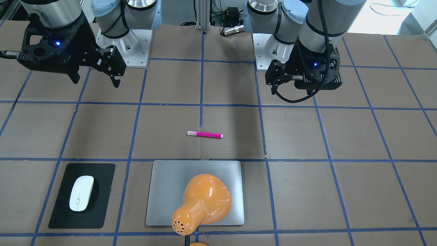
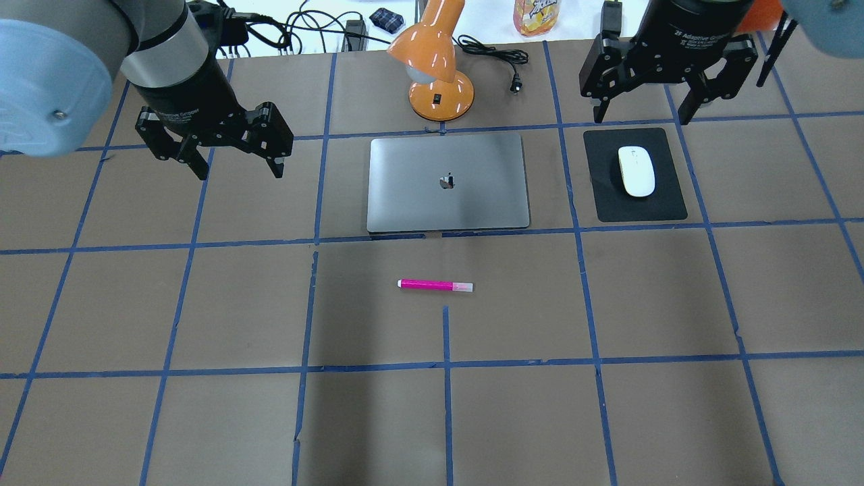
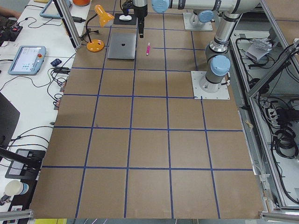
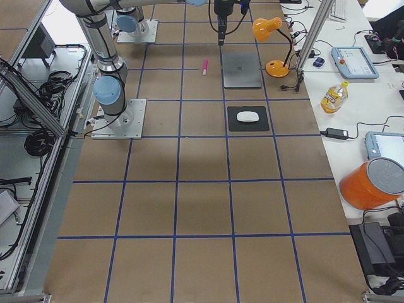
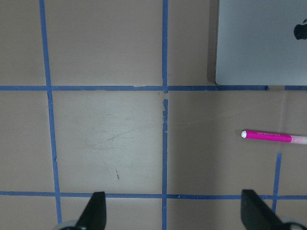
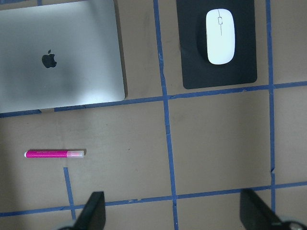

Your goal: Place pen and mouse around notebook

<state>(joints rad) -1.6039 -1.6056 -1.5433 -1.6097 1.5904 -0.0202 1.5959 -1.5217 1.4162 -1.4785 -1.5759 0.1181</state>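
The silver-grey notebook (image 2: pixel 447 182) lies closed and flat on the table. On my side of it lies the magenta pen (image 2: pixel 435 285), parallel to its near edge and about a hand's width off. The white mouse (image 2: pixel 636 171) rests on a black mat (image 2: pixel 665 206) to the notebook's right. My left gripper (image 2: pixel 216 145) hangs open and empty above the table, left of the notebook. Above the table on my side of the mat my right gripper (image 2: pixel 665 88) is open and empty. The left wrist view shows the pen (image 5: pixel 273 136) and a notebook corner (image 5: pixel 261 43). In the right wrist view are the pen (image 6: pixel 55 154), mouse (image 6: pixel 220 36) and notebook (image 6: pixel 57 57).
An orange desk lamp (image 2: pixel 439 67) stands just behind the notebook; in the front view its head (image 1: pixel 205 201) covers part of the lid. Its cord and a drink bottle (image 2: pixel 535 15) lie at the far edge. Blue tape lines grid the brown table.
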